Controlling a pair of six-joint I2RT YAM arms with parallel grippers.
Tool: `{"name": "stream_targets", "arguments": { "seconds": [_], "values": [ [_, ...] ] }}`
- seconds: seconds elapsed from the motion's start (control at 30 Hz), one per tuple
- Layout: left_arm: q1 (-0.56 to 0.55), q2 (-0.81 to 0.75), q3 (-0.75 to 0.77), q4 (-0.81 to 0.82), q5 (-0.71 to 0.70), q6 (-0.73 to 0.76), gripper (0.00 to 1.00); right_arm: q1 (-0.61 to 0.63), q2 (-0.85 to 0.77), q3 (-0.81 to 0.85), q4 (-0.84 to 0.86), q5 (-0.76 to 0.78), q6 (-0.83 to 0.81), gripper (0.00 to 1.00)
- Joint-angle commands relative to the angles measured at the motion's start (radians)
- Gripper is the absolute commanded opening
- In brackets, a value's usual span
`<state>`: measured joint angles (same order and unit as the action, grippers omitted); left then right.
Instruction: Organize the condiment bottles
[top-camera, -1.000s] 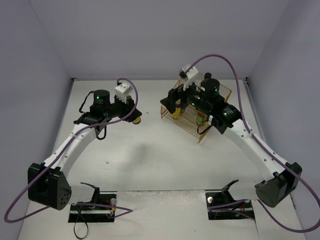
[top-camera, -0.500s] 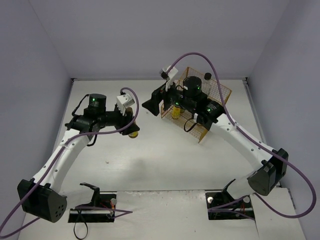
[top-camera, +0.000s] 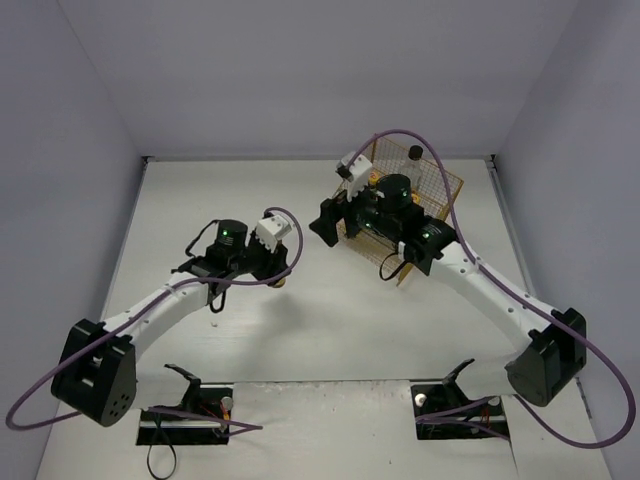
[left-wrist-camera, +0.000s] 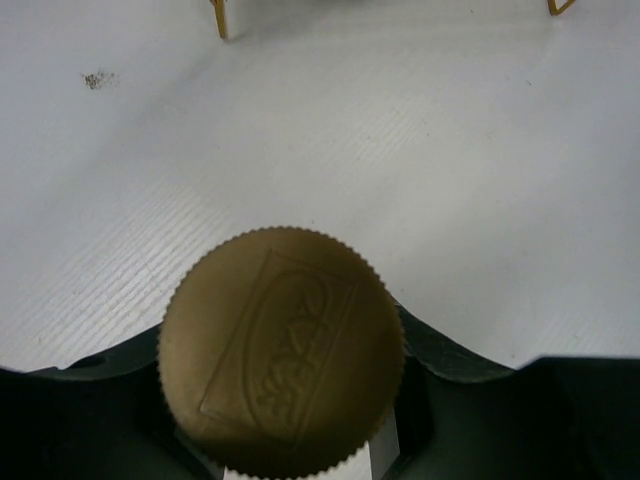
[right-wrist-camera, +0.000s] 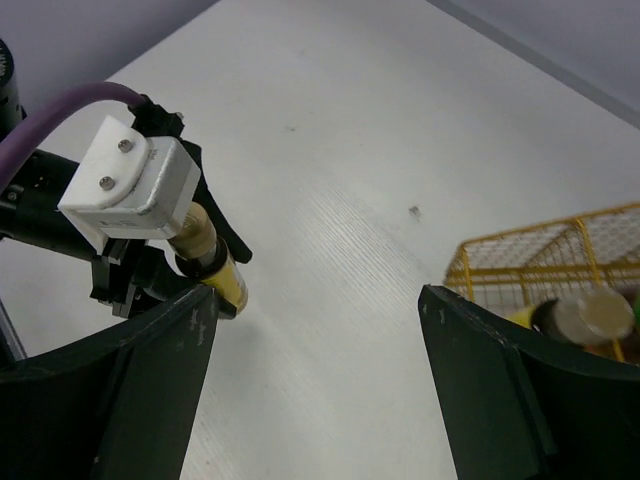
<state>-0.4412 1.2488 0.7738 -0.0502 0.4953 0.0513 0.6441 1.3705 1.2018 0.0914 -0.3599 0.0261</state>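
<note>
white table (top-camera: 300, 330), bottle (left-wrist-camera: 282, 350) in left jaws

A bottle (right-wrist-camera: 215, 262) wears a gold, ridge-edged cap (left-wrist-camera: 282, 350) and yellow label (right-wrist-camera: 230, 287); the wire-grid basket (top-camera: 445, 190) is yellow, the table (top-camera: 330, 330) white.

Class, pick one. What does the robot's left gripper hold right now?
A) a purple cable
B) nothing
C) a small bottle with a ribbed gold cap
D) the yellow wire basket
C: in the left wrist view the bottle sits clamped in the left gripper, its ribbed gold cap facing the camera.
</note>
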Motion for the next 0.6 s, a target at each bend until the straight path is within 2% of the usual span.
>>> {"name": "stream_targets", "arguments": {
  "seconds": [0.0,0.33,0.57],
  "values": [
    [-0.050,0.037,0.036,0.338,-0.104,-0.068,0.00,-0.052,-0.120,-0.027,0.047,0.052,0.000,0.84],
    [-0.169,0.299,0.021,0.673,-0.319,-0.145,0.00,-0.112,-0.292,-0.117,-0.082,0.148,-0.015,0.88],
    [-0.203,0.374,0.006,0.785,-0.379,-0.195,0.16,-0.115,-0.349,-0.130,-0.151,0.196,-0.014,0.88]
  ]
}}
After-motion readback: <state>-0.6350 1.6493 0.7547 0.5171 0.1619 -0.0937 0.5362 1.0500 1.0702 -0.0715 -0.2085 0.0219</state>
